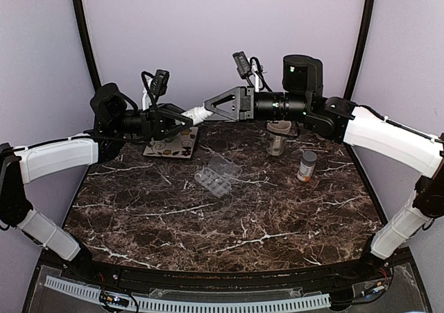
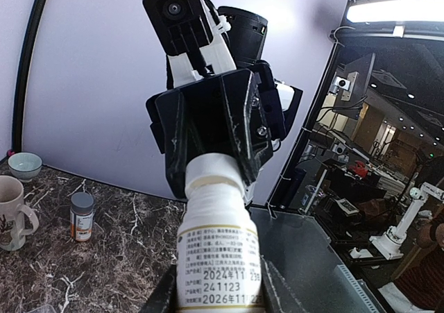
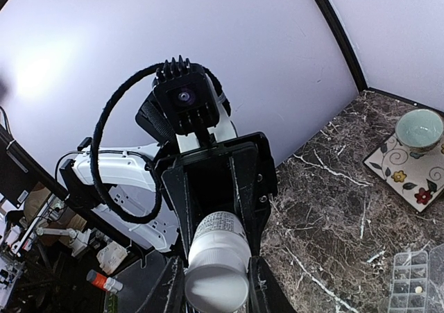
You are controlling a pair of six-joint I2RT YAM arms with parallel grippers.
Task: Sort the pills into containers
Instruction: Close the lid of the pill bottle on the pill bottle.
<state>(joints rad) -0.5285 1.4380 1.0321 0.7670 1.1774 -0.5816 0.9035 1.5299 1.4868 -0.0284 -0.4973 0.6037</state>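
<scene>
Marble tbl (image 1: 229,216), bottle (image 1: 200,112) ends hidden in left gripper (image 1: 182,119), right gripper (image 1: 211,106)

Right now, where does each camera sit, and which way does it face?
Top: above, behind the arms, looking down on the table; both arms show.
Left wrist: on its arm, facing the right gripper across the white bottle; own fingers at bottom.
Right wrist: on its arm, facing the left gripper; own fingers at bottom.
Shared: all see the bottle, held by both grippers.
</scene>
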